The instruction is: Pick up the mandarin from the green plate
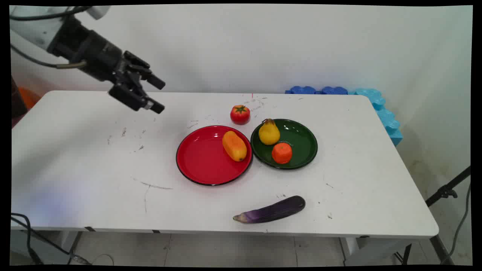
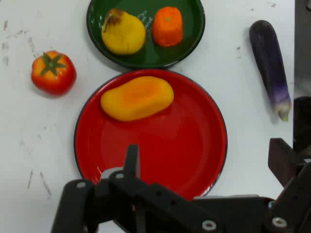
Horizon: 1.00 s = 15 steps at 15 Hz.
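My black gripper (image 1: 160, 95) hangs open and empty above the table's back left, well left of the plates. In the hand view the gripper (image 2: 206, 162) frames a red plate (image 2: 184, 145) that carries a yellow-orange mango (image 2: 137, 98). In the main view the red plate (image 1: 199, 165) lies mid-table with the mango (image 1: 234, 145) on its right side. Touching it on the right is a green plate (image 1: 305, 145) with a yellow pear (image 1: 269, 132) and an orange (image 1: 282, 153). A tomato (image 1: 240, 114) stands behind the two plates.
A purple eggplant (image 1: 271, 210) lies near the table's front edge, right of centre. Blue foam pieces (image 1: 376, 101) line the back right corner. A black stand leg (image 1: 446, 192) juts in at the right, beyond the table.
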Motion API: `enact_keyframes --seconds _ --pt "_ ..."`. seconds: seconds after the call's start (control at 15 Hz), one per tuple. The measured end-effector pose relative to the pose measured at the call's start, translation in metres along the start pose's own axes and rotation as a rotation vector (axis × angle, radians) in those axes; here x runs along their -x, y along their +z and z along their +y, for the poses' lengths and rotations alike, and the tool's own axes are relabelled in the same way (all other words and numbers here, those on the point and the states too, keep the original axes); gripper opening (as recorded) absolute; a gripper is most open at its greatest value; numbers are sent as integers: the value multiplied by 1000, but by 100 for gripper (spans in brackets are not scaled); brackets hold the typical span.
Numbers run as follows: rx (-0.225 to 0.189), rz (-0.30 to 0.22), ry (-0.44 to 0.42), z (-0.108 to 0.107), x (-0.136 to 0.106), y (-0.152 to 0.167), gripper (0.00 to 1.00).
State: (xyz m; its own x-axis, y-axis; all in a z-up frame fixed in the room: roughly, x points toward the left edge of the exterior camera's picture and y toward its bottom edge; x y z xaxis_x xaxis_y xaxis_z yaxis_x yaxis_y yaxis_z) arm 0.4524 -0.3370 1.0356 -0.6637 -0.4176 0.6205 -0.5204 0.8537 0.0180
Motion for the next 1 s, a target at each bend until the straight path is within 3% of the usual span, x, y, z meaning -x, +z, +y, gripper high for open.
enact_keyframes --seconds 0.6,1.0 --pt "-52 -22 -52 9 -71 68 100" --pt "-75 -70 -54 12 -114 143 100"
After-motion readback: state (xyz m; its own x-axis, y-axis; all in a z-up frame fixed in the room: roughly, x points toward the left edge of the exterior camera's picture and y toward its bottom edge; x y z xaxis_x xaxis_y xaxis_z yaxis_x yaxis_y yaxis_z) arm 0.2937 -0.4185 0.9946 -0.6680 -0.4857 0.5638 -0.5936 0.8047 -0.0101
